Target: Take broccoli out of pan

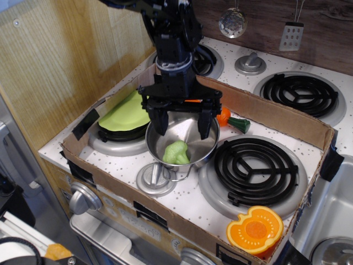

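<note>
The black gripper (181, 122) hangs with its fingers spread wide above the back rim of the steel pan (205, 148), grasping nothing. The light-green broccoli (176, 152) lies inside the pan, toward its front wall. A carrot (230, 121) rests just behind the pan, a grey stove knob near the stovetop's front edge

A single view looks down at a slant from above the stove's front corner, toward the back wall. It stands fairly near: the gripper (180, 121), jaws downward, is just above centre, the pan (182, 139) right below them.
</note>
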Available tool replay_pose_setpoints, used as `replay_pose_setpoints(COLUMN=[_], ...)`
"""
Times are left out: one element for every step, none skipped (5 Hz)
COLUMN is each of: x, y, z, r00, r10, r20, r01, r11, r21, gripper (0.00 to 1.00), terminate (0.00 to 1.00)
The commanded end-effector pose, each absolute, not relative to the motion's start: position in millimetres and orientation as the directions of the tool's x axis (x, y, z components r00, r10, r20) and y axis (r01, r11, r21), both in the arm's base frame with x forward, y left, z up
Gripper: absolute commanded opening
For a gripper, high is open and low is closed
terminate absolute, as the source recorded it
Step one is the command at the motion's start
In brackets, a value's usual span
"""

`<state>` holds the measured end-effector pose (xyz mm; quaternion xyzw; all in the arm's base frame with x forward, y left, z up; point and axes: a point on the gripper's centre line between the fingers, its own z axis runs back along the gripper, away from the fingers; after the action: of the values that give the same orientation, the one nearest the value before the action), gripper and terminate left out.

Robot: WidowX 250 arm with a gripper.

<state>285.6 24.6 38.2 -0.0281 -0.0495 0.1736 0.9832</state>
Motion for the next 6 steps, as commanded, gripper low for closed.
replay_pose_setpoints(x=[278, 286, 293, 295, 297, 305], y=[24, 24, 25, 24, 21, 20], z=[24, 26, 33, 37, 49, 80], r00=[0.919, 0.929, 0.943, 0.947, 0.947, 0.943], r10=[0.381, 0.362, 0.328, 0.318, 0.318, 0.333], r20=[0.103, 0.075, 0.061, 0.044, 0.045, 0.032], r01=[-0.373, -0.355, -0.325, -0.316, -0.318, -0.334], r11=[0.924, 0.931, 0.944, 0.948, 0.948, 0.942], r21=[-0.088, -0.09, -0.054, -0.046, -0.015, 0.031], gripper=[1.0, 0.0, 0.0, 0.0, 0.0, 0.0], terminate=[0.0, 0.0, 0.0, 0.0, 0.0, 0.0])
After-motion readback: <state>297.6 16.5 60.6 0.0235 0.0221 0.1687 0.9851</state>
